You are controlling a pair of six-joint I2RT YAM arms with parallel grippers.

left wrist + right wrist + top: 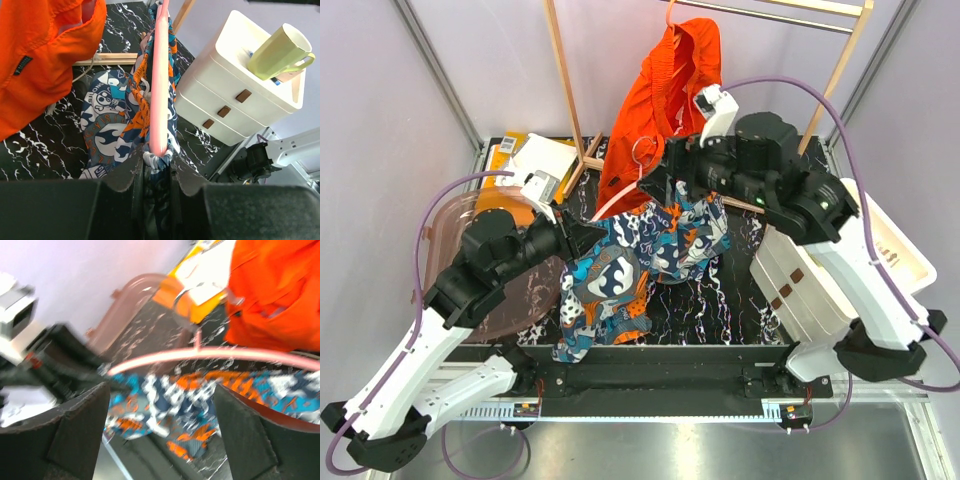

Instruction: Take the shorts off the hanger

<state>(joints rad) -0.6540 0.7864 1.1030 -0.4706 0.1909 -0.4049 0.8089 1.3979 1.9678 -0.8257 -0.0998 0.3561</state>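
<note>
L gripper pinched on patterned shorts (at end of pink hanger); R gripper spread wide, empty; mug atop drawers, right edge.

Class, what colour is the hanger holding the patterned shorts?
The hanger is pink; left wrist view.

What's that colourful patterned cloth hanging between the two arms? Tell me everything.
The patterned shorts are soft cloth printed in blue, orange, white and black, with wave badges. They drape crumpled over a pink hanger, hanging down toward the black marbled table. The left claw pinches them at the hanger's end.
</note>
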